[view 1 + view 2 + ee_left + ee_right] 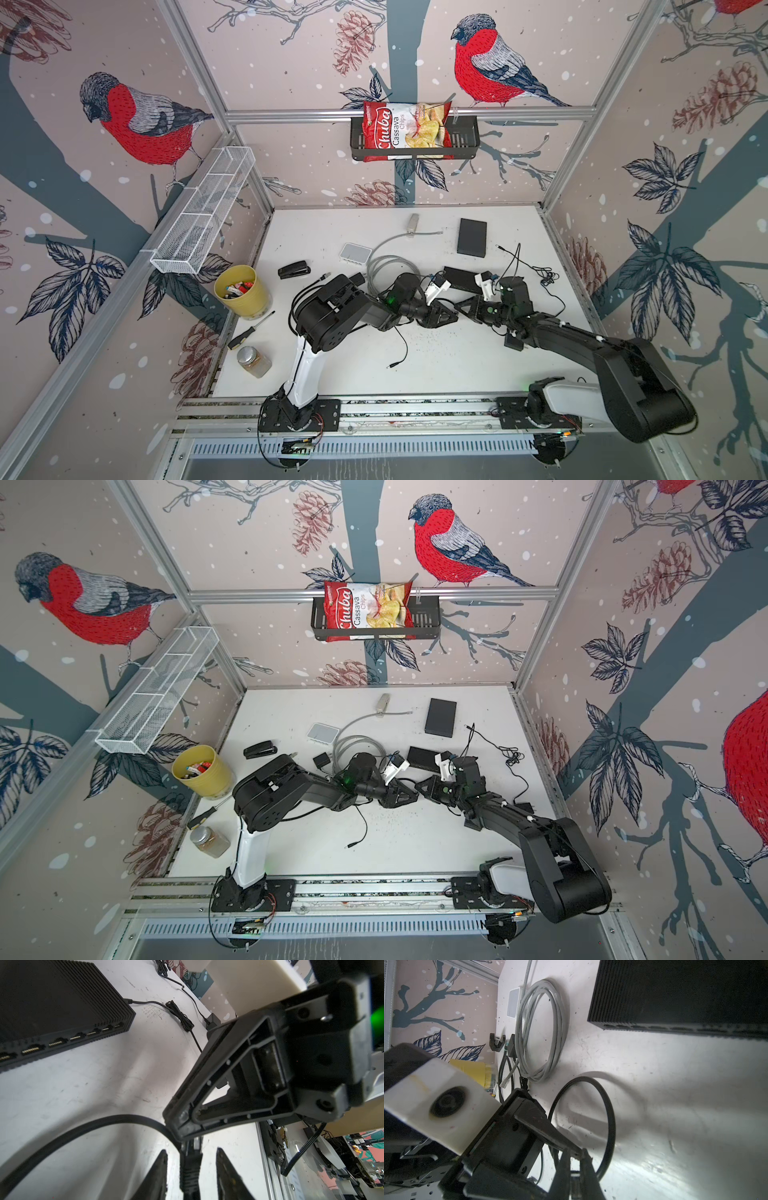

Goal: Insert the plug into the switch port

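R pincer (576, 1154) grips plug (190, 1169); grey coil (561, 1022), pwr cord (178, 1014) nr switch (52, 1001)

On the back rail, a black basket (464, 140) with a red bag of cassava chips (399, 131) in it; on the left wall, a white mesh shelf (203, 212). Near the left edge of the table (457, 365), a yellow cup (249, 304), a black stapler (294, 269), a screwdriver (249, 331) and a lidded jar (254, 360). Farther back, a coiled grey cable (384, 266) just beside a small white box (355, 252), and a flat black box (472, 237) off to the right
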`<state>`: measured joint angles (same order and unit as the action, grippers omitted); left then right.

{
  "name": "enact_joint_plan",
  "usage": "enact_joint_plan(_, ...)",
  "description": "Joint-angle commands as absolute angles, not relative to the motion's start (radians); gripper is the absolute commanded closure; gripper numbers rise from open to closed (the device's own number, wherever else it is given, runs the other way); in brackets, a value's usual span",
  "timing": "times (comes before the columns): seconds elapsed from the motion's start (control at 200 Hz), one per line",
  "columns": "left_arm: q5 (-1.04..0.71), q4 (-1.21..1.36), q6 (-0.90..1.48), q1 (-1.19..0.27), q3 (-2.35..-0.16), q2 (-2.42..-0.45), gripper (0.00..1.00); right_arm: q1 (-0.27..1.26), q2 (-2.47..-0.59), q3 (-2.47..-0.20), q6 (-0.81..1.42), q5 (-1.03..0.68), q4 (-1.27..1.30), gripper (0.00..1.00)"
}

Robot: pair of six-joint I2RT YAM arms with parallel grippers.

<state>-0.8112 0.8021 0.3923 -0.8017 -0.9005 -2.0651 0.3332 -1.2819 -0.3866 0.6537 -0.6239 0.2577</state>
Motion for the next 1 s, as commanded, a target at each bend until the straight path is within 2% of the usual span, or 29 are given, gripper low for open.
enact_joint_plan(0.0, -0.834, 0.835, 0.397, -0.799, -0.908, -2.072, 0.68, 0.337, -1.276, -0.382, 0.635, -0.611, 0.289, 0.90)
enact_joint_plan(0.25, -0.845, 0.850, 0.410, -0.799, -0.905, -2.072, 0.80, 0.339, -1.281, -0.377, 0.636, -0.613, 0.301, 0.90)
enact_joint_plan(0.38, -0.843, 0.852, 0.413, -0.799, -0.905, -2.072, 0.89, 0.339, -1.285, -0.380, 0.634, -0.611, 0.301, 0.89)
enact_joint_plan(0.49, -0.825, 0.827, 0.397, -0.798, -0.911, -2.067, 0.93, 0.339, -1.288, -0.390, 0.632, -0.604, 0.288, 0.86)
enact_joint_plan(0.555, -0.796, 0.792, 0.373, -0.798, -0.911, -2.057, 0.94, 0.338, -1.291, -0.402, 0.628, -0.591, 0.266, 0.77)
enact_joint_plan(0.595, -0.763, 0.749, 0.344, -0.800, -0.917, -2.046, 0.94, 0.336, -1.291, -0.413, 0.623, -0.576, 0.246, 0.71)
enact_joint_plan(0.705, -0.619, 0.600, 0.248, -0.810, -0.933, -2.008, 0.94, 0.321, -1.289, -0.433, 0.621, -0.551, 0.207, 0.62)
enact_joint_plan(0.991, -0.189, 0.239, 0.096, -0.875, -1.090, -2.021, 0.95, 0.278, -1.282, -0.521, 0.619, -0.401, 0.074, 0.59)
